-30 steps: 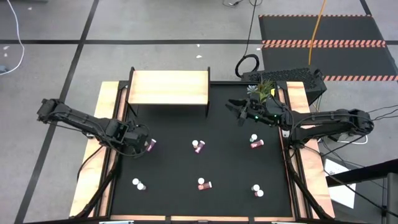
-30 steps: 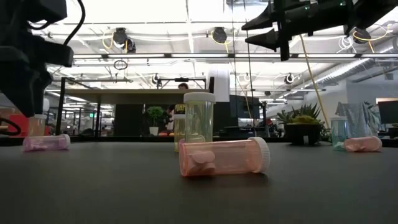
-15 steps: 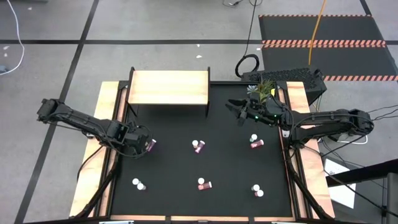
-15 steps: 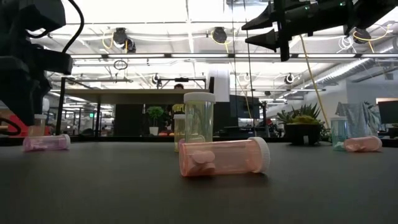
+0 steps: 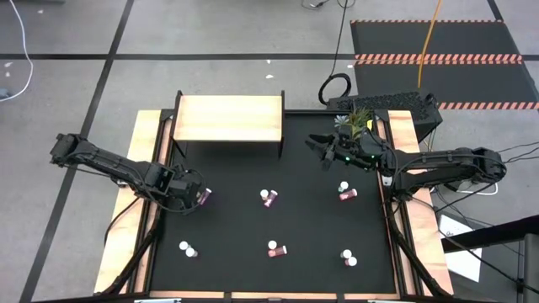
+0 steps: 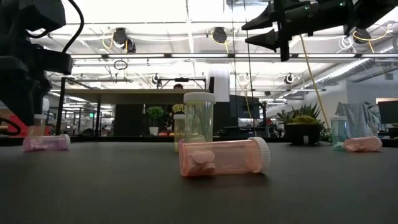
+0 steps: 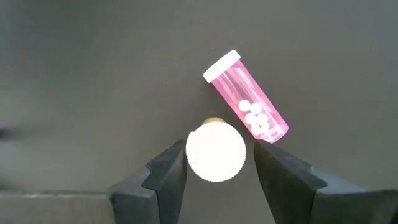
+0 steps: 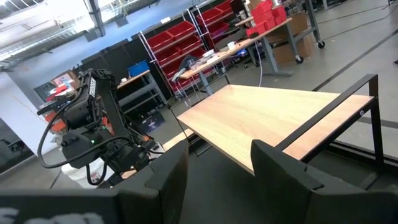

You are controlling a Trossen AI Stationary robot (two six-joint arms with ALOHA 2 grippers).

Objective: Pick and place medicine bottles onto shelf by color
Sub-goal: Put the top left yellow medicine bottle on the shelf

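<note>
Looking down: I see the left gripper (image 7: pixel 216 163) near the table's (image 5: pixel 312 227) left edge.
Left claw: partly open around an upright white-capped bottle (image 7: pixel 216 151); touching, I cannot tell.
Pink bottle (image 7: pixel 247 98): lying just beside it.
Right gripper (image 5: pixel 318 150): raised, partly open, empty (near the shelf (image 5: pixel 227 118)).

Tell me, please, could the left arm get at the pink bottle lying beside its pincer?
Probably not directly: the left pincer straddles an upright white-capped bottle, and the pink bottle lies just outside one finger.
</note>
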